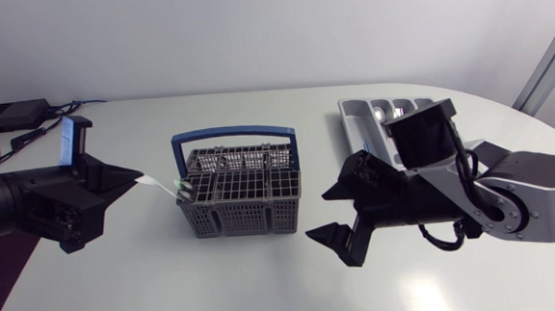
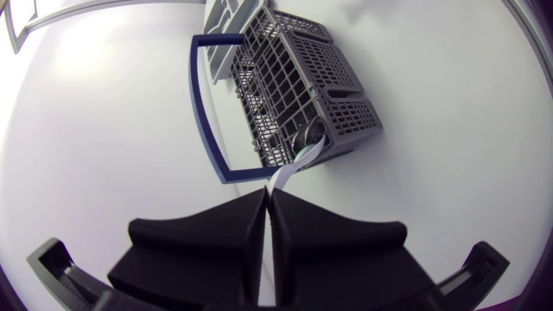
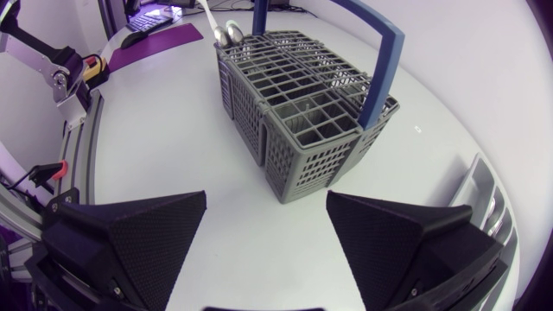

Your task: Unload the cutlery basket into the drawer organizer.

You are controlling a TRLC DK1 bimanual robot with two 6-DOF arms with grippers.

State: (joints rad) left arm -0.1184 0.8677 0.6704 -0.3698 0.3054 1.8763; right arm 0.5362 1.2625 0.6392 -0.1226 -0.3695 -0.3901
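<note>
Left hand (image 1: pixel 140 176) pinching what looks like a spoon handle (image 2: pixel 298 164) at basket (image 1: pixel 243 215), right hand (image 1: pixel 318 216) wide

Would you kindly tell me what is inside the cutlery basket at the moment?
Spoons lean out of the cutlery basket corner, one handle gripped by the left tool. The top grid and mesh walls hide whatever lies deeper in the other compartments.
</note>
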